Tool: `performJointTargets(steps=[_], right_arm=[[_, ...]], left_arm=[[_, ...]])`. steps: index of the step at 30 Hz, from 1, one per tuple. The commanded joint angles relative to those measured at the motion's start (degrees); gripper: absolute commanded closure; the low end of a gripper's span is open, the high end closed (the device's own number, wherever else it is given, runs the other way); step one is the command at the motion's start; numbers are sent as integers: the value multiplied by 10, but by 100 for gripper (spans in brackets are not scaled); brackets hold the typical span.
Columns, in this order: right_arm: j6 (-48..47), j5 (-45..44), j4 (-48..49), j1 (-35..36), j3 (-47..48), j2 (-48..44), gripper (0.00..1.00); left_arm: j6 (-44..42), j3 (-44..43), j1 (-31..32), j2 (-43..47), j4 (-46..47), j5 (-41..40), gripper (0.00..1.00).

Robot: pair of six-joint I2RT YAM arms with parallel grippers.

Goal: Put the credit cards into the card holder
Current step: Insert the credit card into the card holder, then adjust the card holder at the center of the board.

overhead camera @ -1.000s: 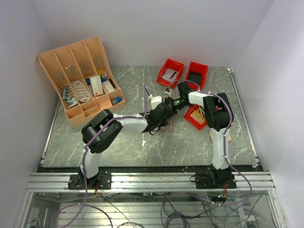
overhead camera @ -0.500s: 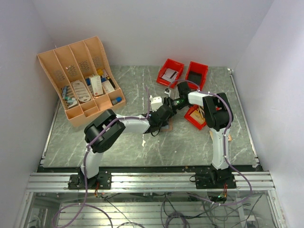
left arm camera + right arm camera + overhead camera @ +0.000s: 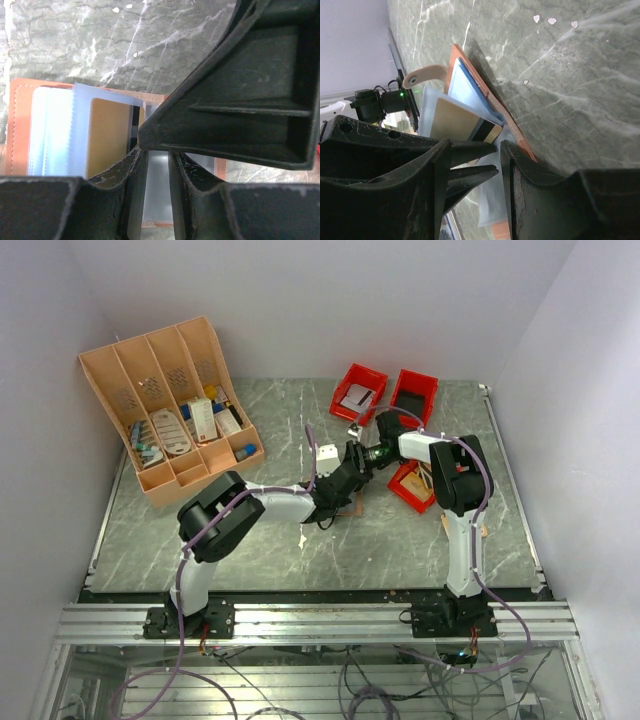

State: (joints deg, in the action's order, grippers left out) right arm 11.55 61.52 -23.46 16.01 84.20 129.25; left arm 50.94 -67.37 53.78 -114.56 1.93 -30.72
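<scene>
The card holder (image 3: 15,125) lies open on the marble, a tan-brown leather fold with clear sleeves (image 3: 50,130) and a snap strap (image 3: 422,75). A gold credit card (image 3: 107,135) with a black stripe (image 3: 482,132) sits partly inside a sleeve. My left gripper (image 3: 157,195) hovers over the sleeves, its jaws a narrow gap apart with only clear plastic showing between them. My right gripper (image 3: 476,145) is open just beside the card, with nothing held. Both grippers meet over the holder (image 3: 352,506) at the table's middle, the left gripper (image 3: 347,483) close under the right gripper (image 3: 356,458).
A large orange slotted organiser rack (image 3: 170,405) stands at the back left. Two red bins (image 3: 358,390) (image 3: 413,395) sit at the back, one with a pale flat item in it. A third red bin (image 3: 408,485) lies under the right arm.
The right gripper has gone from shut to open, letting go of the gold card. The left gripper's jaws have widened a little. Both arms have barely shifted.
</scene>
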Motion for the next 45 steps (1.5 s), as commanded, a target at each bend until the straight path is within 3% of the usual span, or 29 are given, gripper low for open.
performJointTargets(steps=[1, 17, 23, 27, 30, 35, 45], right_arm=[[-24, -19, -6, -13, -5, -17, 55], [-44, -23, -4, -17, -16, -44, 58], [-47, -47, 1, -17, -24, -50, 88], [-55, -70, -5, -14, -25, -55, 100], [-60, -85, -9, -7, -25, -57, 100], [-68, -121, -19, 9, -20, -61, 100], [-73, -165, -24, 33, -22, -74, 100]], left_arm=[[7, 17, -2, 24, 5, -48, 65], [-33, 52, -6, 95, 27, -54, 63], [-95, 50, -20, 123, -14, -11, 62], [-124, 87, -60, 140, 6, 73, 62], [-139, 119, -104, 147, 33, 146, 61], [-163, 123, -142, 139, 37, 218, 51], [-167, 128, -161, 110, 34, 274, 55]])
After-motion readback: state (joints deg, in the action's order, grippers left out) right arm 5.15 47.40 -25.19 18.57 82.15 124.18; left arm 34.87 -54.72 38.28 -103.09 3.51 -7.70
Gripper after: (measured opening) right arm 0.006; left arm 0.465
